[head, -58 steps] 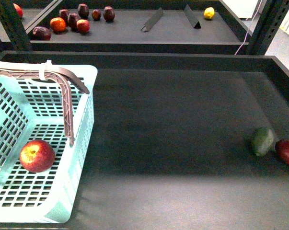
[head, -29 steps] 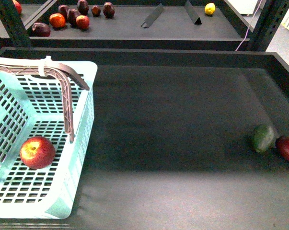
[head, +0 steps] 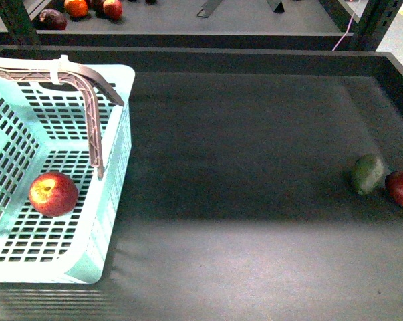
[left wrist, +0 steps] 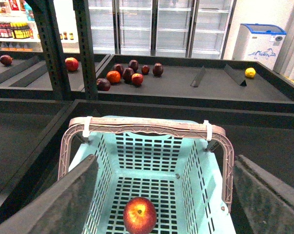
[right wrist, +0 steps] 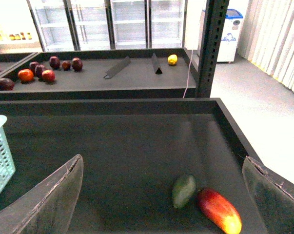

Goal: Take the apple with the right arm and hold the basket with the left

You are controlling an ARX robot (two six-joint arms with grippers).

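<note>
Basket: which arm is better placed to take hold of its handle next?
Left. Its open gripper looks straight over the brown handle of the basket holding the apple; the right wrist view shows only a basket corner.

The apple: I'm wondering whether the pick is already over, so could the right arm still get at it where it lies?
Probably not easily: the apple lies inside the basket, beneath the open left gripper; the open right gripper hangs over the far side.

We log the apple (head: 53, 194) red with a yellow-orange blush, the basket (head: 114, 167) pale mint with slotted lattice, its handle (head: 94, 127) ribbed brown, a dull green fruit (head: 367, 174), the tray (head: 254, 167) matte black.
</note>
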